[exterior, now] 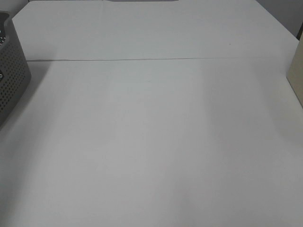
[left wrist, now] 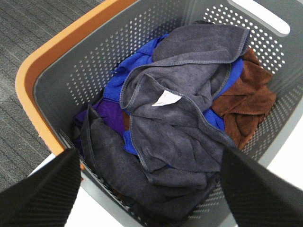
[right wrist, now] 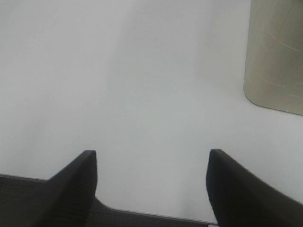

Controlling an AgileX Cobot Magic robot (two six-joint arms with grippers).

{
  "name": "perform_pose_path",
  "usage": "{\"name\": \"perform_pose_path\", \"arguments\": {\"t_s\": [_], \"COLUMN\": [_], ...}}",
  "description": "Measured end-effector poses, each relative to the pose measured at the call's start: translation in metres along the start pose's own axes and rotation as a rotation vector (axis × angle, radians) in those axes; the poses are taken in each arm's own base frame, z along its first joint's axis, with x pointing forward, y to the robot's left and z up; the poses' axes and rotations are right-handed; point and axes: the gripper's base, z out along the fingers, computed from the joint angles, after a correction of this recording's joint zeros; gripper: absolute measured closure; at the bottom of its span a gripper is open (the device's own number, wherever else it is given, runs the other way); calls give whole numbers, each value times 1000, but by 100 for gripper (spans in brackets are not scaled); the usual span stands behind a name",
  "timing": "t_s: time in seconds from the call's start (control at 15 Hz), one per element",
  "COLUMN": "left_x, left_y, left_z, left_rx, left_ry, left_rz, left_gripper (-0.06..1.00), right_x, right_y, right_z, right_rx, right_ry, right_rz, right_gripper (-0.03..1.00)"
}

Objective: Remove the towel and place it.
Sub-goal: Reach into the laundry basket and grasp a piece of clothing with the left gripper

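The towel (left wrist: 180,90), dark cloth with hemmed edges and a white label, lies crumpled on top of a pile inside the grey perforated basket (left wrist: 94,61). My left gripper (left wrist: 149,189) hovers above the basket, open, its two black fingers (left wrist: 42,189) wide apart and nothing between them. Over bare white table, my right gripper (right wrist: 151,184) is also open and empty. In the exterior high view only a corner of the basket (exterior: 12,71) shows at the left edge, and neither gripper is in that view.
Blue (left wrist: 132,66), purple (left wrist: 106,113) and brown (left wrist: 246,99) cloths lie under the towel. An orange rim (left wrist: 28,80) runs along the basket's outer side, with grey carpet beyond. A beige object (exterior: 296,71) stands at the table's right edge, also in the right wrist view (right wrist: 277,56).
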Motion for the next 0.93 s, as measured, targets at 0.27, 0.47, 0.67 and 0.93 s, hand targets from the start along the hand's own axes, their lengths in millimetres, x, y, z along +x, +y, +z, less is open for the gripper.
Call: {"name": "perform_pose_path", "arguments": {"t_s": [0.27,0.47,0.67,0.93], "left_x": [-8,-23,-41,-50], "left_y": [-12,-27,-30,-1], "left_z": [19,35,57,96], "left_rx": [-18,-28,-36,-58], "left_ry": [-8,-11,31,175], "left_rz": [-29,-20,-69,-204], "left_gripper": [18,18,18,18], "right_x": [0,0,0,0], "right_y": [0,0,0,0], "right_z": [0,0,0,0], "right_rx": [0,0,0,0], "right_ry": [0,0,0,0], "right_rz": [0,0,0,0], "right_gripper": [32,32,32,32]}}
